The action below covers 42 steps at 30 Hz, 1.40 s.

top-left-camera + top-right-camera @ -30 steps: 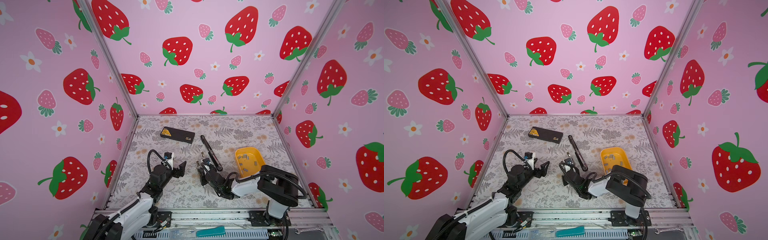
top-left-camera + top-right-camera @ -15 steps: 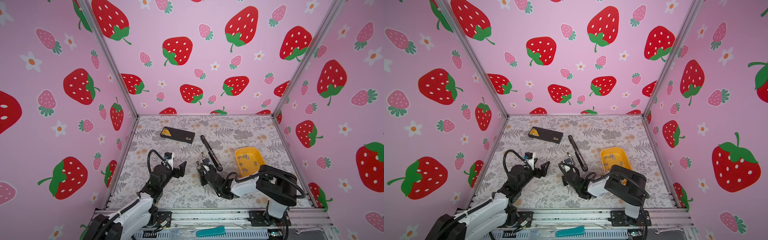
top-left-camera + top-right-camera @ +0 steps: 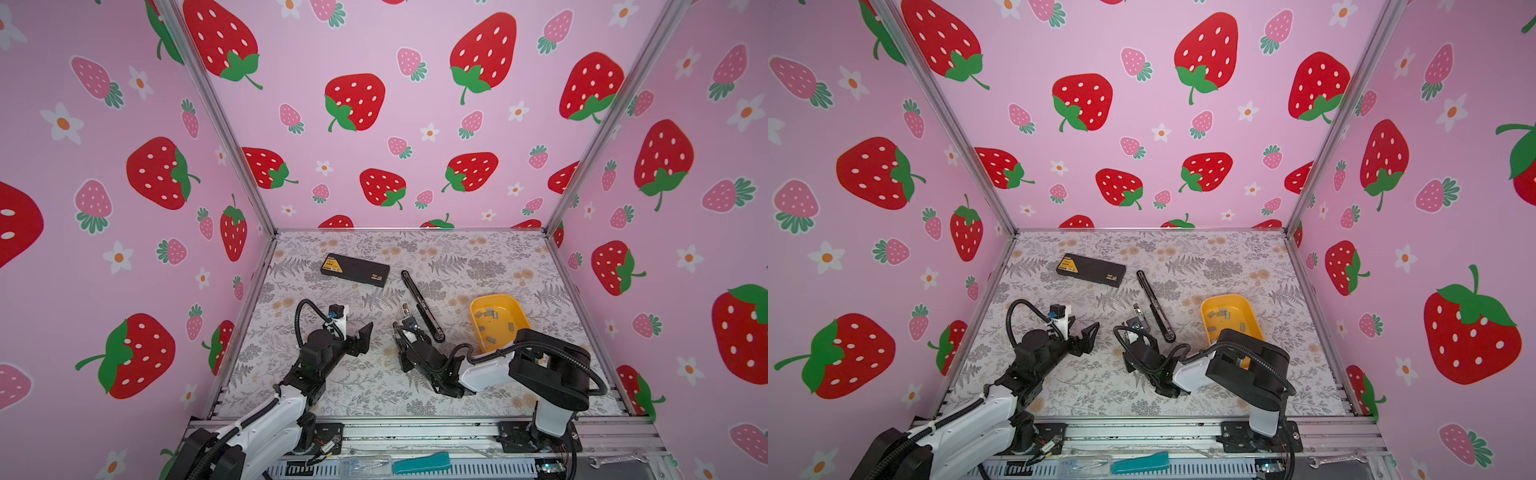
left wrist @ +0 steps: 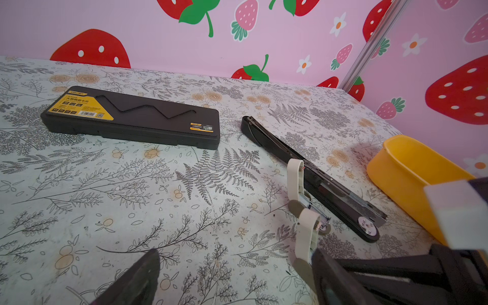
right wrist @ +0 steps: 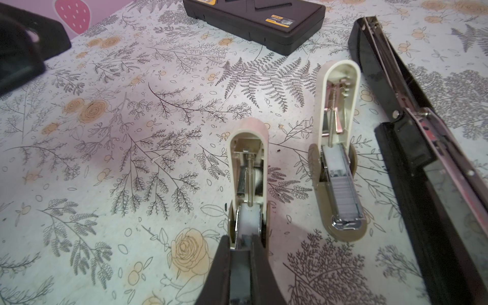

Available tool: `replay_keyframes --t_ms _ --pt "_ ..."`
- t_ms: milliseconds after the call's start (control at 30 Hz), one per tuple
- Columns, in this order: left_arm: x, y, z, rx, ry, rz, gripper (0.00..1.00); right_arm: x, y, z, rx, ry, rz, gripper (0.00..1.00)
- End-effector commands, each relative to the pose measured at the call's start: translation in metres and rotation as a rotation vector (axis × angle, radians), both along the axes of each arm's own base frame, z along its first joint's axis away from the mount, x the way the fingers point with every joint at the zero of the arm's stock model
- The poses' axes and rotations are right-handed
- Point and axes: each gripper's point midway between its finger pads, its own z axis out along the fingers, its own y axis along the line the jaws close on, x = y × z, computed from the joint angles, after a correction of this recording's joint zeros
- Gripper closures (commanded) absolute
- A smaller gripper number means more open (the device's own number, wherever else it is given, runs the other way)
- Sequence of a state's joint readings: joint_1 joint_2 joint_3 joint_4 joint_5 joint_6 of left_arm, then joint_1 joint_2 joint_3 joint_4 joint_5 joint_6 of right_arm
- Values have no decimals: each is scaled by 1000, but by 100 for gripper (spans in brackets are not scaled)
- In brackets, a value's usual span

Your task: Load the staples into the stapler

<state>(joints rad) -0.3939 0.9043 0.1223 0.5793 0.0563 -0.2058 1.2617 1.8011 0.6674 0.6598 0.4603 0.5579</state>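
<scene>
Two small cream staplers lie open side by side on the floral mat. One stapler (image 5: pixel 248 169) lies straight ahead of my right gripper (image 5: pixel 240 243), which is shut on a silver staple strip at the near end of that stapler's channel. The other stapler (image 5: pixel 339 111) holds a row of staples (image 5: pixel 346 192) in its channel. In both top views the right gripper (image 3: pixel 400 334) (image 3: pixel 1134 332) sits low at mid-table. Loose staples (image 3: pixel 490 338) lie in a yellow tray (image 3: pixel 521 309) on the right. My left gripper (image 3: pixel 353 328) (image 4: pixel 237 280) hovers open and holds nothing, left of the staplers.
A long black stapler (image 3: pixel 422 305) lies open just right of the cream ones, reaching toward the back. A black flat case (image 3: pixel 355 270) with a yellow label lies at the back left. Pink strawberry walls enclose the mat on three sides.
</scene>
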Motion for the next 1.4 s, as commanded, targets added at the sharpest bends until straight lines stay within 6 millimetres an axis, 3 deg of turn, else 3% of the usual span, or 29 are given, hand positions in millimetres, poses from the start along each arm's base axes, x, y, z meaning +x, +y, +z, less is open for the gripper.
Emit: replay_keyframes --t_ms 0,233,967,1367 --pt "4 -3 15 -10 -50 -7 9 -1 7 20 21 -33 11 100" --pt "4 -3 16 -10 -53 -8 9 -1 6 29 17 -61 14 100" --pt "3 -4 15 -7 -52 -8 9 5 11 8 -76 -61 0 100" --pt "3 -4 15 -7 -52 -8 9 8 6 9 -95 -74 -18 100"
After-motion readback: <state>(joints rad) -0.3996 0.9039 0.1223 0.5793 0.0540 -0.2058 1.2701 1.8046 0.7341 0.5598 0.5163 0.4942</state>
